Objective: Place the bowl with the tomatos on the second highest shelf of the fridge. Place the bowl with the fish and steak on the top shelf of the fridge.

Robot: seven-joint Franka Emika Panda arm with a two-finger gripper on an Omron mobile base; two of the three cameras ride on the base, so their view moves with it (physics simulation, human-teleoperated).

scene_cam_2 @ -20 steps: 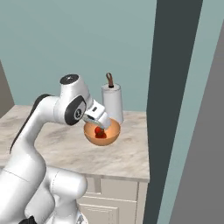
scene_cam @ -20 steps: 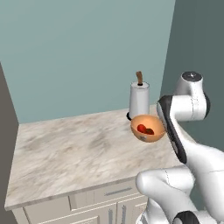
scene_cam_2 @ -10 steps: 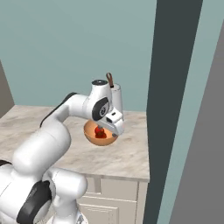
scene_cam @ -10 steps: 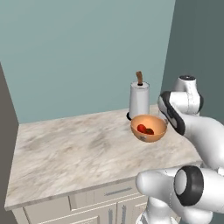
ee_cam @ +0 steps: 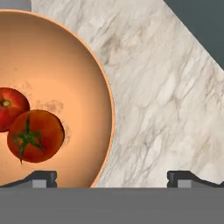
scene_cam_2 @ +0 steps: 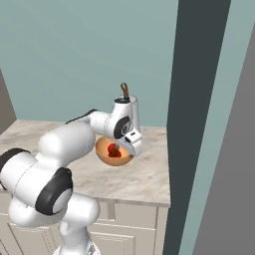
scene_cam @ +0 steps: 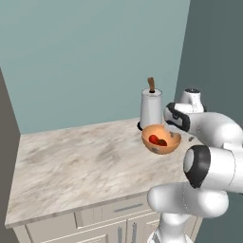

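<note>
With the gripper (ee_cam: 112,177) spread astride the rim of the tomato bowl (ee_cam: 57,78), unpinched, a skewed closure is being risked, tipping it.

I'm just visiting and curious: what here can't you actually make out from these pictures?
- Bowl: hand view's left edge cuts it off.
- Gripper: in the left base view the arm hides it.
- Paper towel roll: its base is hidden behind the bowl in the left base view.
</note>
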